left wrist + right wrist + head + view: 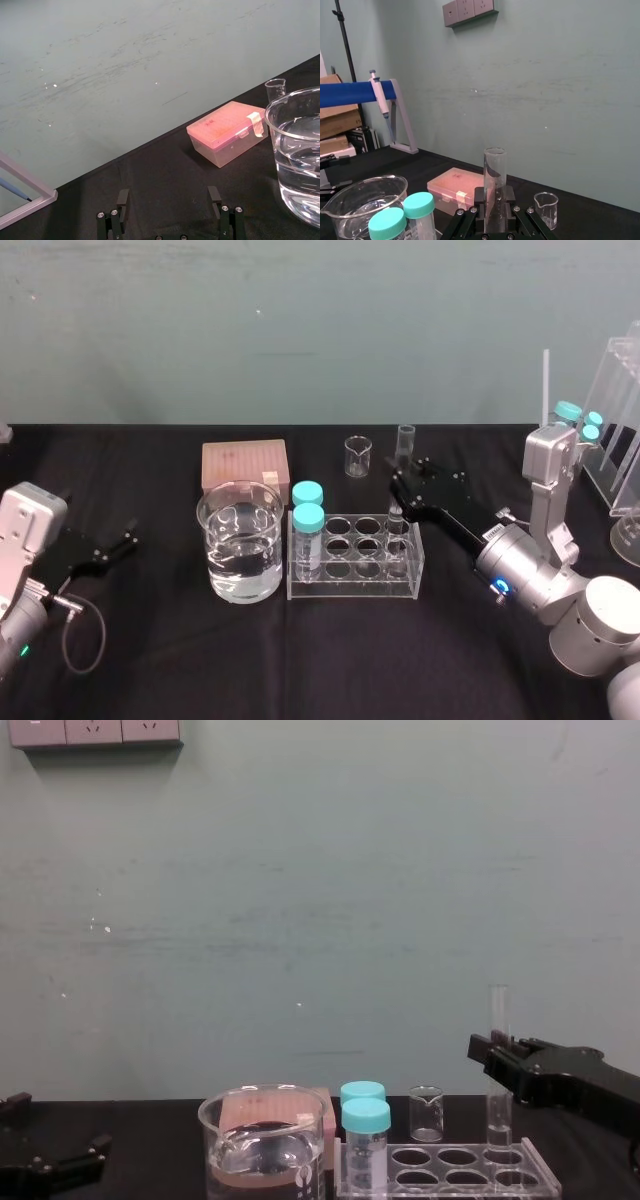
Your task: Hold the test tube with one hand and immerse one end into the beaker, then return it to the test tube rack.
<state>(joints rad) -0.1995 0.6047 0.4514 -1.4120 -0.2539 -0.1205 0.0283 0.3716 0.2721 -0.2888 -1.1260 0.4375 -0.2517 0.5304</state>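
While the right gripper (400, 482) is clamped on the tube (404, 445), which stands upright in the back-right hole of the rack (350, 592), I judge the step in hand to be the return. I lower straight down until the rounded end rests in the rack, because a sideways pull inside the hole would lever glass against acrylic. I then open the right gripper and leave the tube in the rack. At the table's left the left gripper (168, 196) is parked, fingers apart.
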